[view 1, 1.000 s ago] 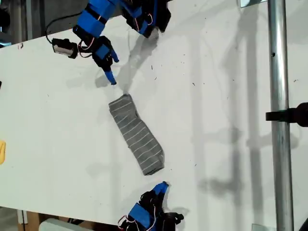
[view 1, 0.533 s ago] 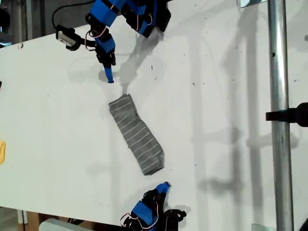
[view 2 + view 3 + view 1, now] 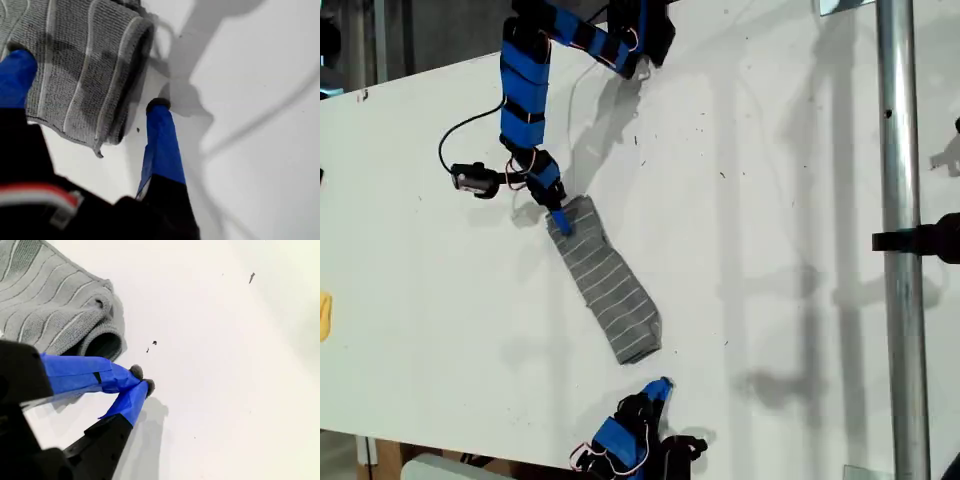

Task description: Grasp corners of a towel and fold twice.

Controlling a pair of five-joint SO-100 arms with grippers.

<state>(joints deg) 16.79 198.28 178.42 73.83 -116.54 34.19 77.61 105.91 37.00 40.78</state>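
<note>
White table (image 3: 770, 200) flecked with dark specks, folded towel (image 3: 605, 280) mid-surface, my first gripper (image 3: 560, 222) spread astride its end, my second gripper (image 3: 660, 385) pressed together near the towel's other end, metal pole (image 3: 898, 200) overhead.

Towel (image 3: 605, 282) mid-table (image 3: 770, 200); first pincer (image 3: 560, 222) on its upper end.

Blue arm links with black joints, red-and-white wiring, blue black-tipped fingers (image 3: 159, 145) on each claw.

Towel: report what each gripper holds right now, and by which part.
Nothing is held. My first gripper is open, straddling the towel's folded end, not closed. My second gripper is shut on nothing, beside the other end.
</note>
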